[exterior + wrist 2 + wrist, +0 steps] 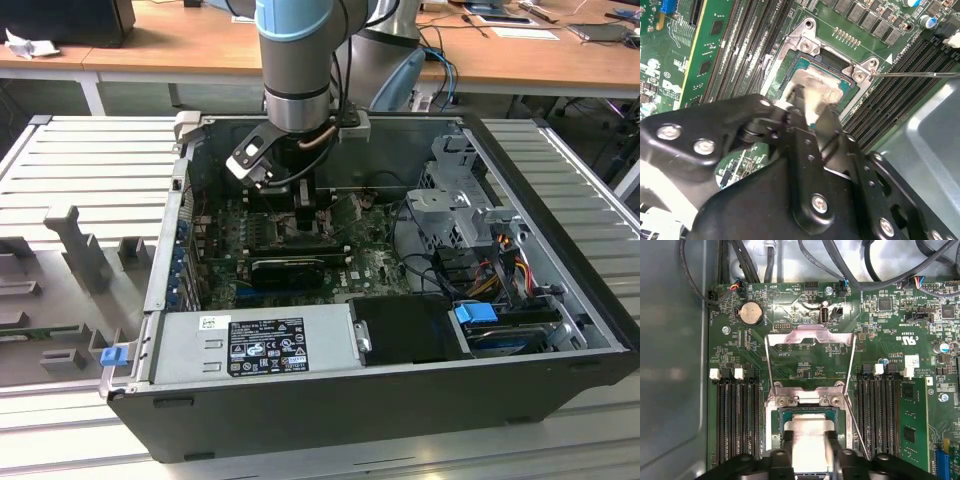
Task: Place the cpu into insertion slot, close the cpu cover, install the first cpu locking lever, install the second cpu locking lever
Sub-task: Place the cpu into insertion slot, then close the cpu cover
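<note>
My gripper (305, 225) reaches down into the open computer case onto the green motherboard (365, 265). In both wrist views its two black fingers (789, 441) stand partly open just over the cpu (809, 426), whose silver top (815, 85) lies level in the insertion slot (775, 422). The gripper (809, 437) (814, 102) is not shut on the cpu. The cpu cover (810, 334) stands swung open beyond the slot, its square window showing the board behind. A thin locking lever (856, 422) (915, 75) sticks out loose beside the socket.
Black memory slots (737, 420) (880, 410) flank the socket on both sides. A coin battery (750, 314) and cables (840, 260) lie past the cover. In the exterior view a power supply (255, 345) fills the case front and a drive cage (460, 200) stands at the right.
</note>
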Controlling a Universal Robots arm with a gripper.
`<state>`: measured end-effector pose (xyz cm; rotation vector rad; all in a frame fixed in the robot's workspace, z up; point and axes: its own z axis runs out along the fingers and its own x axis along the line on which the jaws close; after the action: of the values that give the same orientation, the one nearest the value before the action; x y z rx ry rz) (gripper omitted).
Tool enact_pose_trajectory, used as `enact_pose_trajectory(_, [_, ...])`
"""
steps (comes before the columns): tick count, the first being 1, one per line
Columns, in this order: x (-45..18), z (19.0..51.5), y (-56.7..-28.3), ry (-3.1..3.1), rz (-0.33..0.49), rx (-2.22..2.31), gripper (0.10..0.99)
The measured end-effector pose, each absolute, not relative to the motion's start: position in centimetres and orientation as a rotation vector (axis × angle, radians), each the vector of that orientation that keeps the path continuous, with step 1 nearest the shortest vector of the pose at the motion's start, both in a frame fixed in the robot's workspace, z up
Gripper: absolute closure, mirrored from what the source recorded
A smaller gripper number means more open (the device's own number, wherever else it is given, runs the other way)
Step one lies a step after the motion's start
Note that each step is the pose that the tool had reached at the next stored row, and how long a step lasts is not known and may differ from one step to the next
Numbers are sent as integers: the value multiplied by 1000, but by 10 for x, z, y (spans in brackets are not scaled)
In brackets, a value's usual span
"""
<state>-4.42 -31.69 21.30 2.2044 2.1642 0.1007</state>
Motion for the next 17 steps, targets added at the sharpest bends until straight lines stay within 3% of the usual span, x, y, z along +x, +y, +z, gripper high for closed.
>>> enact_pose_trajectory(4, [-44,214,-317,2164,100,2204,980])
enact_pose_trajectory(17, [-44,219,-317,2164,100,2204,980])
